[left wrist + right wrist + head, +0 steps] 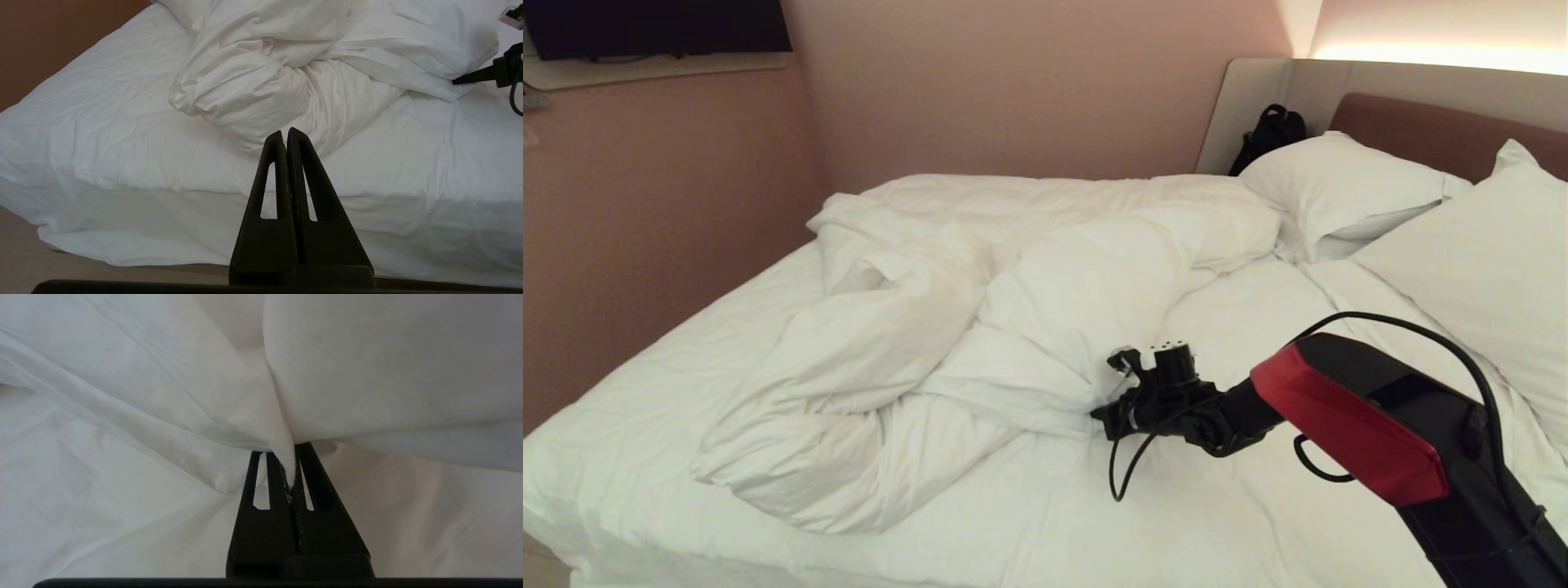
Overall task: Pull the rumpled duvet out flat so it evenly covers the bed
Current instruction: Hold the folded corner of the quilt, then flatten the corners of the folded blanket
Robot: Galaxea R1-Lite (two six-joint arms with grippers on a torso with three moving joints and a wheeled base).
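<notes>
Two pillows [1347, 192] at headboard end of bed [629, 425]. Duvet [915, 343] bunched mid-mattress, rumpled, sheet bare around it. Right gripper [291, 469] low over the sheet, clenched on a duvet fold at its near edge. Left gripper [286, 136] closed on nothing, off the bed's side.

Pinkish walls [1029, 82], a dark screen [658, 24] above a shelf [645, 69], warm light strip [1437, 55].

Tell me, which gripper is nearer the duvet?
The right. The right gripper is shut on a fold of the duvet. The left gripper is shut and empty, off the bed's edge, apart from it.
</notes>
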